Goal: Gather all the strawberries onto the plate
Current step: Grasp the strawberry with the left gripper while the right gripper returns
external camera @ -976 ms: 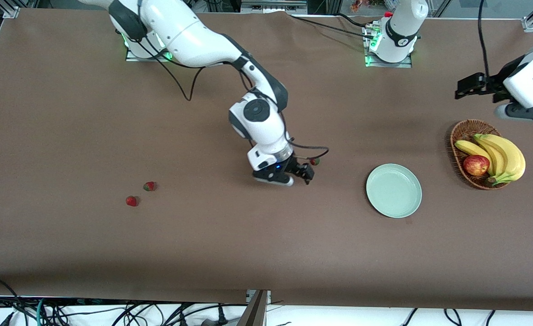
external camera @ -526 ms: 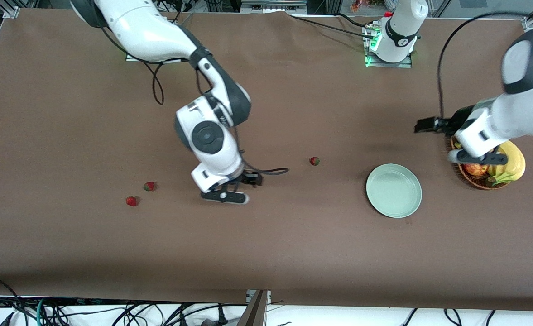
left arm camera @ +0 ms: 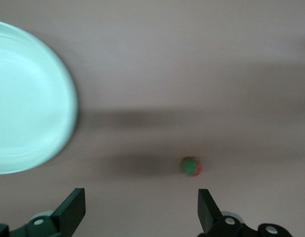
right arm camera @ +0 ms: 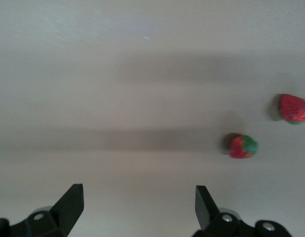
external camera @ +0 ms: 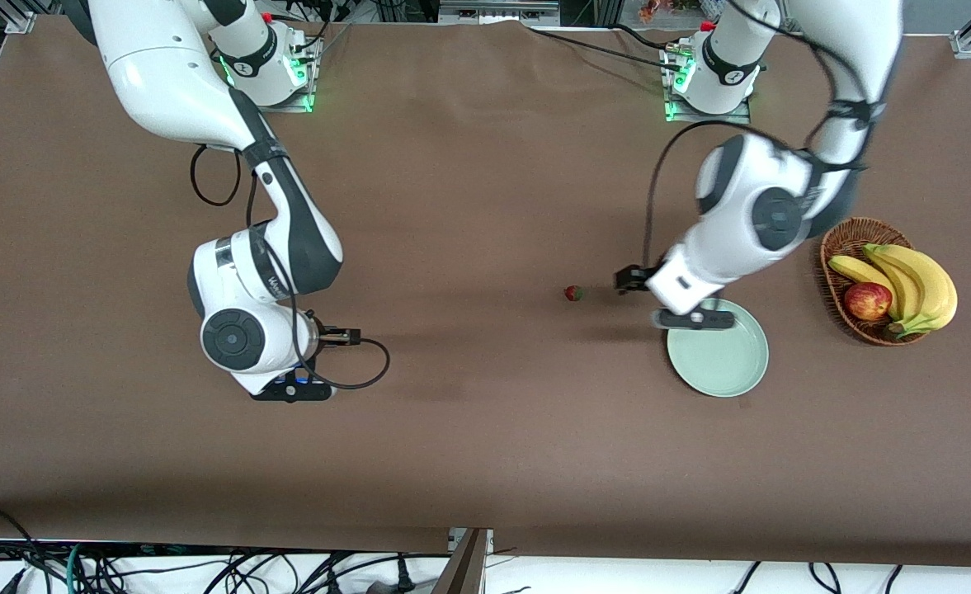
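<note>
One strawberry (external camera: 572, 293) lies mid-table, a short way from the mint-green plate (external camera: 720, 363) toward the right arm's end. My left gripper (external camera: 629, 280) hangs open and empty over the table between that berry and the plate. In the left wrist view the berry (left arm camera: 191, 166) sits just ahead of one finger of the gripper (left arm camera: 140, 210), with the plate (left arm camera: 24, 98) off to the side. My right gripper (right arm camera: 137, 205) is open and empty over bare table. Two strawberries (right arm camera: 243, 146) (right arm camera: 293, 108) lie off to one side of it. In the front view the right wrist (external camera: 238, 338) hides them.
A brown wicker basket (external camera: 831, 247) with bananas (external camera: 914, 280) and a red-yellow apple (external camera: 867, 301) stands at the left arm's end of the table. A black cable (external camera: 370, 375) loops from the right wrist. Loose cables (external camera: 81, 565) lie below the table's near edge.
The right arm swung from beside the mid-table berry toward its own end, over the two berries. The left arm came from over the basket to the plate's edge. Both stayed open.
</note>
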### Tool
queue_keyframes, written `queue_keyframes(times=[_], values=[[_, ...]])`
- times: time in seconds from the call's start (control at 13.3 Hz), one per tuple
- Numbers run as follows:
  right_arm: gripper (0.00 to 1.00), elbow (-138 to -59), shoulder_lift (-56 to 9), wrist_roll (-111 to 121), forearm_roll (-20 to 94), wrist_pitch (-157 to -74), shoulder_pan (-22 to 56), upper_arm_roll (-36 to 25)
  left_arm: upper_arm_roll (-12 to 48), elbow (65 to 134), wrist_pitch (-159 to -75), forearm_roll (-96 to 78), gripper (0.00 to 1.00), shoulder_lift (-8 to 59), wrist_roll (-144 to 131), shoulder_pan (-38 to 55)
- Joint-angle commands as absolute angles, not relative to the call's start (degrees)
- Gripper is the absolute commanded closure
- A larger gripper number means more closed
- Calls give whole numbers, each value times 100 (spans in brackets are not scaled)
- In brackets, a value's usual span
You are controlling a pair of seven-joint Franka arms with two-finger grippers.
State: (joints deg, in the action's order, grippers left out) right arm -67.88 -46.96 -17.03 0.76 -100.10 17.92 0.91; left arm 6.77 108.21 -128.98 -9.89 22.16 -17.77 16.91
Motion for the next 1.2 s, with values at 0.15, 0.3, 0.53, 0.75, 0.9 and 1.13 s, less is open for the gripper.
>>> queue_keyframes(times=[0.15, 0.3, 0.53, 0.75, 0.9, 1.13], values=[[0, -8389, -4062, -863, 62, -10956, 1828, -456, 598, 10714, -14053, -668, 0, 3312, -2329, 2434], [0, -9129, -3798, -512, 88, -11590, 1819, -588, 598, 10705, -14098, -659, 0, 3471, -2329, 2443], [0, -9377, -3779, -396, 132, -11733, 1697, -668, 606, 10731, -14054, -659, 15, 3515, -2338, 2435], [0, -9501, -3779, -396, 132, -11962, 1644, -668, 615, 10758, -14010, -659, 27, 3516, -2521, 2461], [0, -9518, -3805, -396, 132, -12032, 1617, -668, 615, 10784, -13966, -659, 34, 3524, -2733, 2575], [2, -9781, -3806, -404, 141, -12470, 1564, -659, 615, 10749, -13852, -659, 69, 3516, -2856, 2575]])
